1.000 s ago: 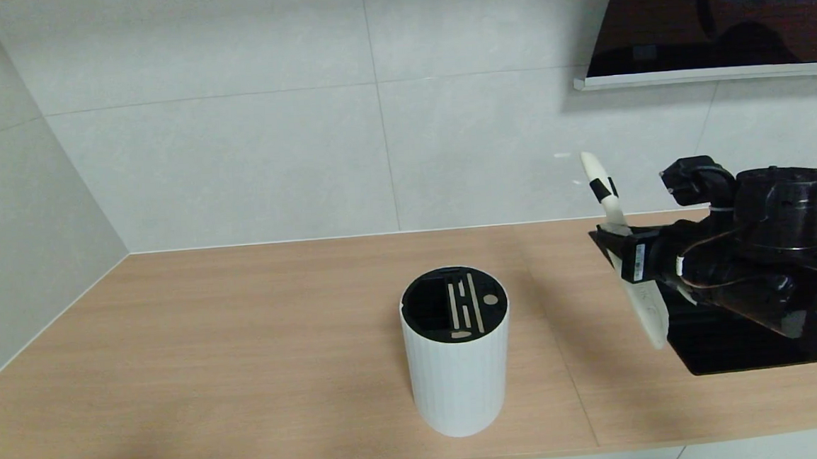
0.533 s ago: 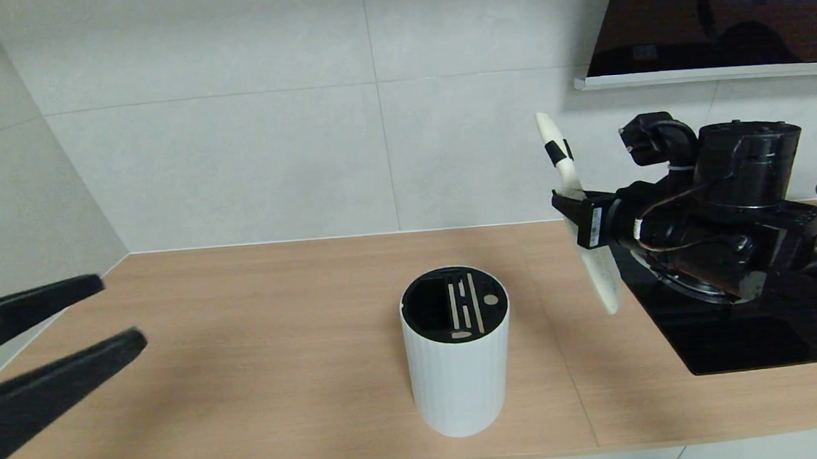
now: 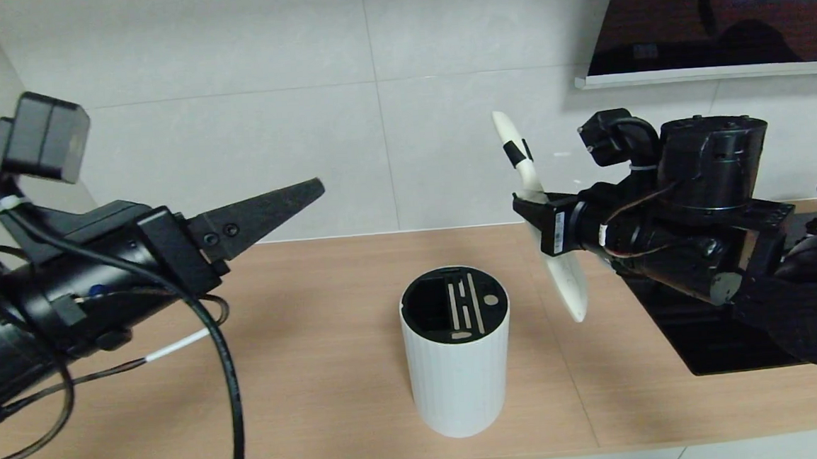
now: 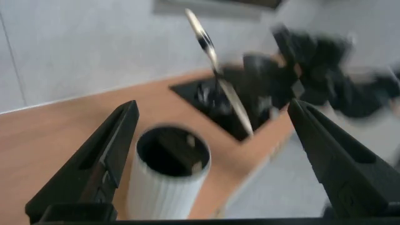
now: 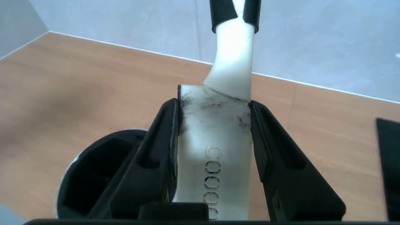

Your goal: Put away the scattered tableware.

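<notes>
Far left: black left gripper (image 4: 212, 107), spread wide and holding nothing, in the air over the light wooden table (image 3: 283, 379). Centre: white ribbed cylindrical holder with a black slotted top (image 3: 457, 354), upright near the table's front edge. Just right of it, in the air and clear of its rim: cream-white plastic utensil with a black band on the handle (image 3: 562, 280), tilted, handle up, tip down. Clamped tight across its broad part by the black right gripper (image 5: 215, 172). Far right: black glass cooktop (image 3: 706, 342), set into the table.
</notes>
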Tool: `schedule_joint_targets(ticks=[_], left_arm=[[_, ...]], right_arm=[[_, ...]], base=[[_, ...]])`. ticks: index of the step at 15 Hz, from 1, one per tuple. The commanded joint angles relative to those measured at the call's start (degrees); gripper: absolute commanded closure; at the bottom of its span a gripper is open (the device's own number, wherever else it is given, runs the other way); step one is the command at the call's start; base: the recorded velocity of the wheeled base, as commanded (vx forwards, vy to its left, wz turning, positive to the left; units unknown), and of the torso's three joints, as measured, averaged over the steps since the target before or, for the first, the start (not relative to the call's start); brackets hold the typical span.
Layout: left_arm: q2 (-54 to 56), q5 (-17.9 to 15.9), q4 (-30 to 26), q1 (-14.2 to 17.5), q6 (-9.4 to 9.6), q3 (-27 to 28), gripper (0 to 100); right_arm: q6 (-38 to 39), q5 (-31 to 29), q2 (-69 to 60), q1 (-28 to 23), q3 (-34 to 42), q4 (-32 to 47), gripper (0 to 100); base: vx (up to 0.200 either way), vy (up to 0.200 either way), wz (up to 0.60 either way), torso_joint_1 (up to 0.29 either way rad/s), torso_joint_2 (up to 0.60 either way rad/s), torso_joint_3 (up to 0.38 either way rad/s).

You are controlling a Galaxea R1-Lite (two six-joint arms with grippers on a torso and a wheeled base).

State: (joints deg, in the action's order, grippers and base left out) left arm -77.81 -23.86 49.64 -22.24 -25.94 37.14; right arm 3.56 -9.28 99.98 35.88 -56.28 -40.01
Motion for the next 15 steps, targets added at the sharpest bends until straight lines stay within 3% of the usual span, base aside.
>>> schedule_joint_targets(ticks=[1, 3, 4, 5, 9, 12, 15], left_arm=[[-6.39, 0.57, 2.57, -3.25, -4.29, 0.38, 0], [-7.35, 0.57, 3.01, -5.1, -7.19, 0.91, 0], [-8.14, 0.57, 3.09, -6.42, -9.57, 1.0, 0], [-8.85, 0.65, 3.18, -7.3, -10.36, 1.0, 0], [-12.45, 1.53, 6.17, -8.53, -10.45, 0.91, 0], [-16.67, 5.75, 10.56, -11.51, -10.27, 0.91, 0], [-20.01, 8.21, 15.49, -12.04, -10.01, 0.91, 0]], right_arm=[[-0.04, -0.39, -1.54, 3.23, 0.91, 0.02, 100], [-0.04, -1.45, -1.8, 5.34, 1.18, 0.11, 100], [0.04, -2.24, -1.36, 7.8, 1.26, 0.11, 100], [0.04, -2.41, -1.01, 9.04, 1.35, 0.11, 100], [1.27, -2.5, -0.66, 13.43, 2.32, 0.11, 100], [2.42, -2.59, 0.4, 16.42, 2.49, 0.02, 100], [4.0, -2.59, 1.27, 18.26, 3.02, -0.07, 100]], base=[[0.0, 0.0, 0.0, 0.0, 0.0, 0.0], [0.0, 0.0, 0.0, 0.0, 0.0, 0.0], [0.0, 0.0, 0.0, 0.0, 0.0, 0.0], [0.0, 0.0, 0.0, 0.0, 0.0, 0.0], [0.0, 0.0, 0.0, 0.0, 0.0, 0.0], [0.0, 0.0, 0.0, 0.0, 0.0, 0.0], [0.0, 0.0, 0.0, 0.0, 0.0, 0.0]])
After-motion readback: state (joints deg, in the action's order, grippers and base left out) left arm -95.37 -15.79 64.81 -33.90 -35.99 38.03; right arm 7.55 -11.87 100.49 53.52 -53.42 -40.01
